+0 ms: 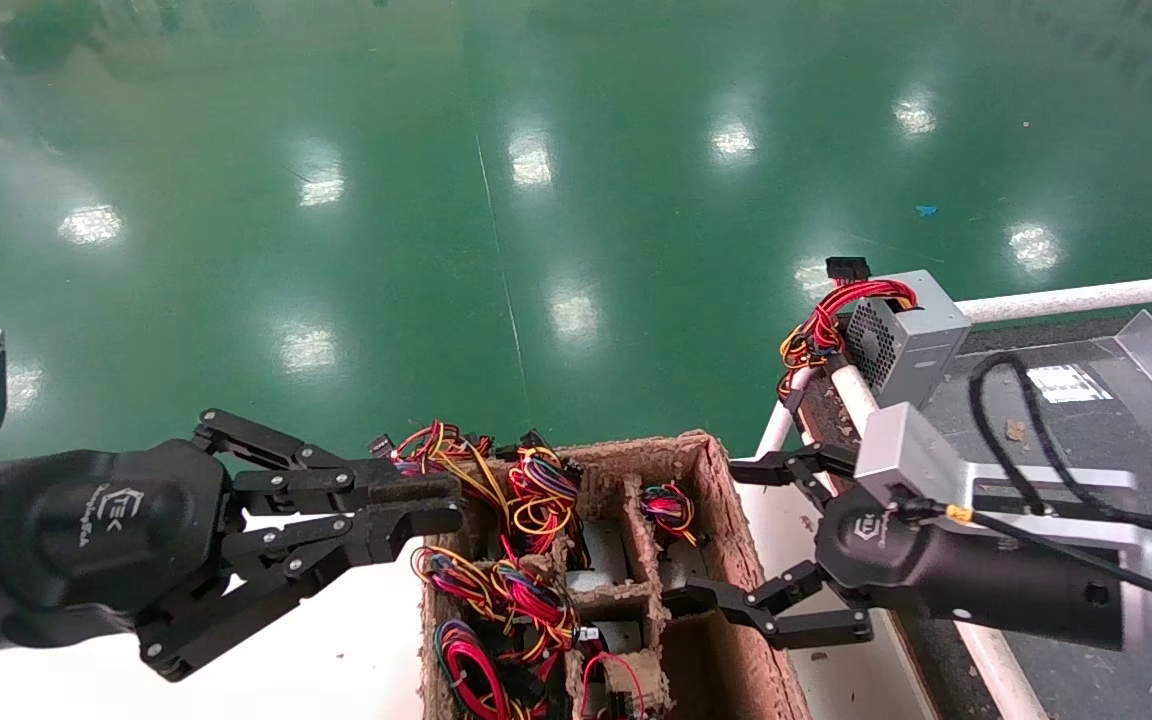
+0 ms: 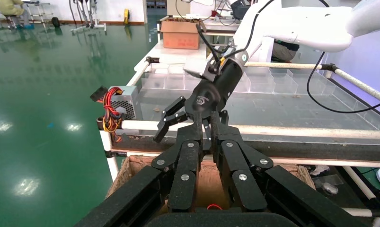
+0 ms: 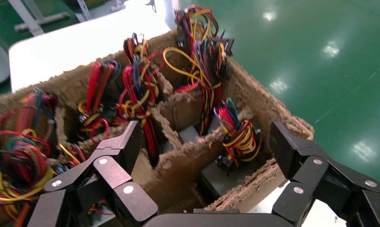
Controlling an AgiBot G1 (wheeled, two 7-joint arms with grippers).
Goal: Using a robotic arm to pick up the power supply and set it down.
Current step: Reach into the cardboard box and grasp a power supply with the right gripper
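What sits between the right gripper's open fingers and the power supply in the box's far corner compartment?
In the right wrist view, only the box's ragged cardboard wall separates the right gripper from the power supply and its wire bundle.

From my console: the divided carton sits centre with wired units in its cells; right of it, my table carries another unit at its corner.

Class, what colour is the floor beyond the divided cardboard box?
Glossy green floor, showing best in the head view.
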